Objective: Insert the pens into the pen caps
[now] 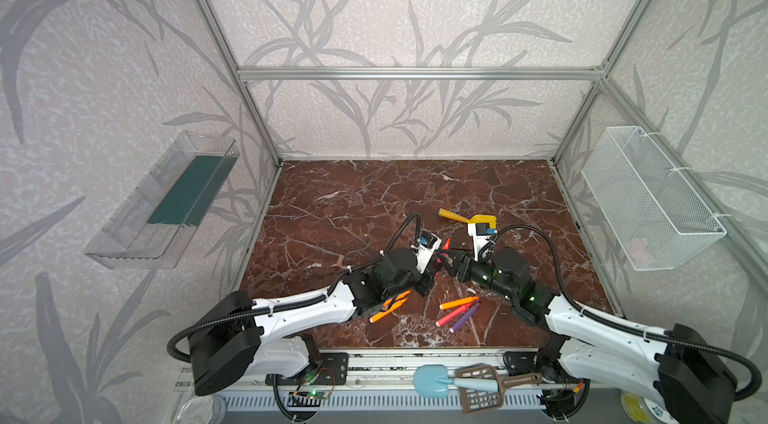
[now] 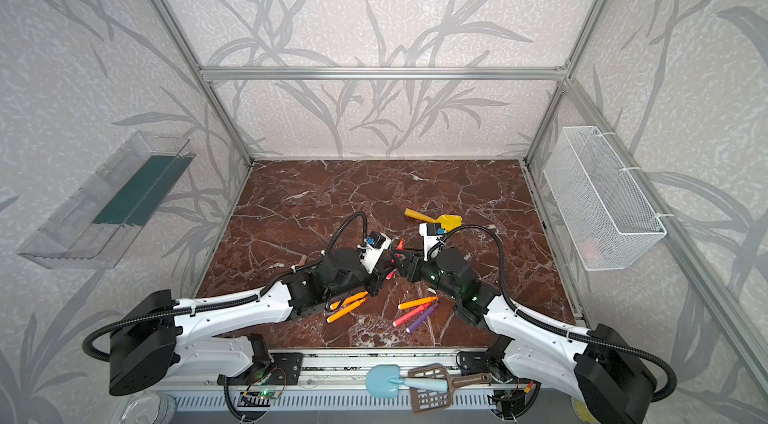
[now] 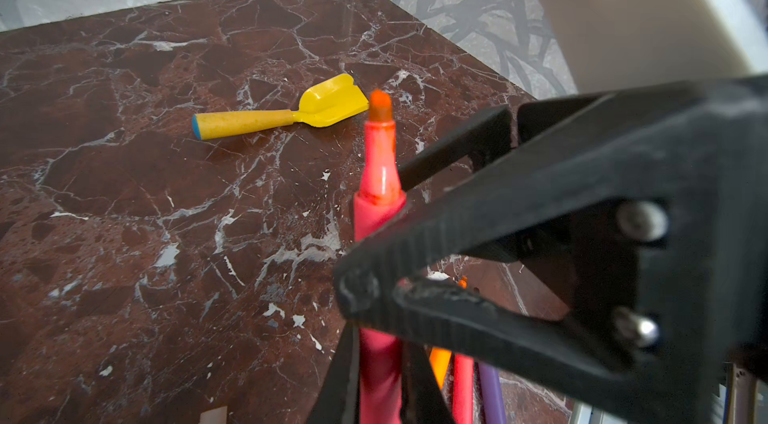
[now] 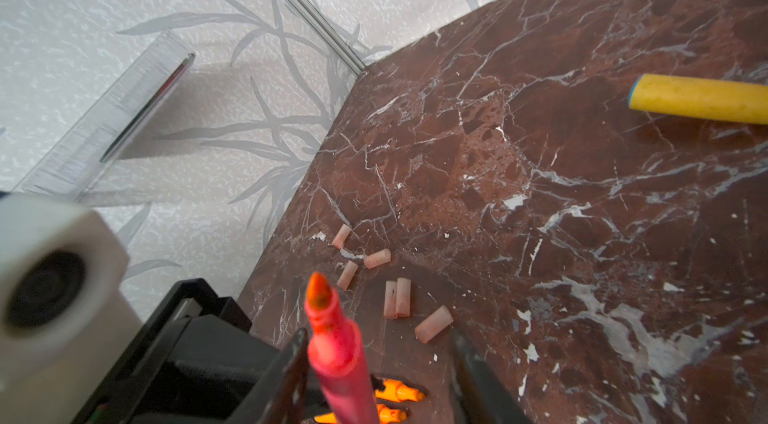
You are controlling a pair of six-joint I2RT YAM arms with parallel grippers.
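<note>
Six pen caps (image 4: 403, 296) are lying loose on the bench (image 4: 582, 235) — left claw (image 3: 380, 343) is clamping a red-pink pen (image 3: 380, 201), right claw (image 4: 379, 336) is straddling it, jaws apart.

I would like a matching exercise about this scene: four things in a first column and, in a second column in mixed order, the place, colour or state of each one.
Column one
1. left pincer
2. toy scoop
3. purple pen
4. pen caps

Column two
A. pinkish, scattered loose, no pen inside
B. shut on a pink pen
C. lies flat near the front edge of the table
D. yellow, with a blue handle end

Pairs: 1-B, 2-D, 3-C, 4-A
</note>
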